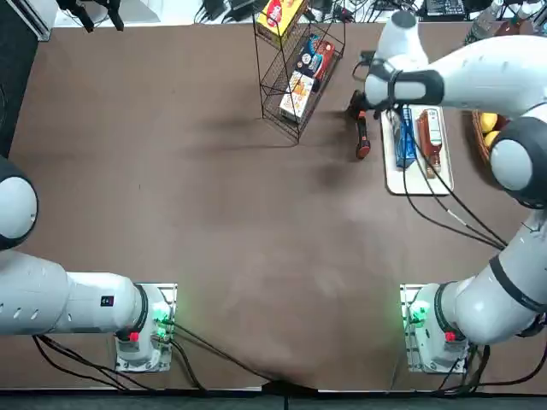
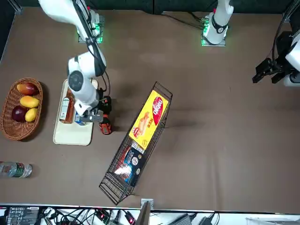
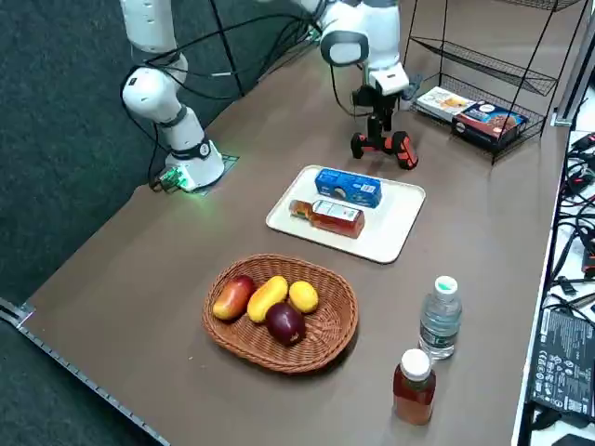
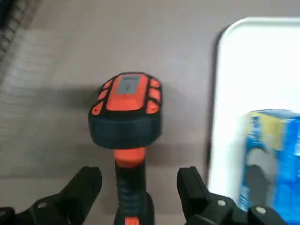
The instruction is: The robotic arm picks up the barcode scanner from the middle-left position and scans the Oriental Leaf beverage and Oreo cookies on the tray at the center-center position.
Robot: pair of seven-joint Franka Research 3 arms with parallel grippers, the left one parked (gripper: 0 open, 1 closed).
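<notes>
R pincer (image 4: 139, 174), open, by 1 scnr (image 4: 126, 103) | 1 tray (image 3: 398, 212): 1 pkt (image 3: 349, 187), 1 btl (image 3: 337, 217)

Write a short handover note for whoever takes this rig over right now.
Right gripper: open, fingers on either side of the barcode scanner's handle, not closed on it.
Scanner: beside the tray, near its edge.
On the tray: Oreo packet and Oriental Leaf bottle, the bottle lying on its side.
Done: gripper brought to the scanner; no grasp yet.
Left: grip and lift the scanner, then scan bottle and cookies.
Nearby: fruit basket, wire rack.
</notes>
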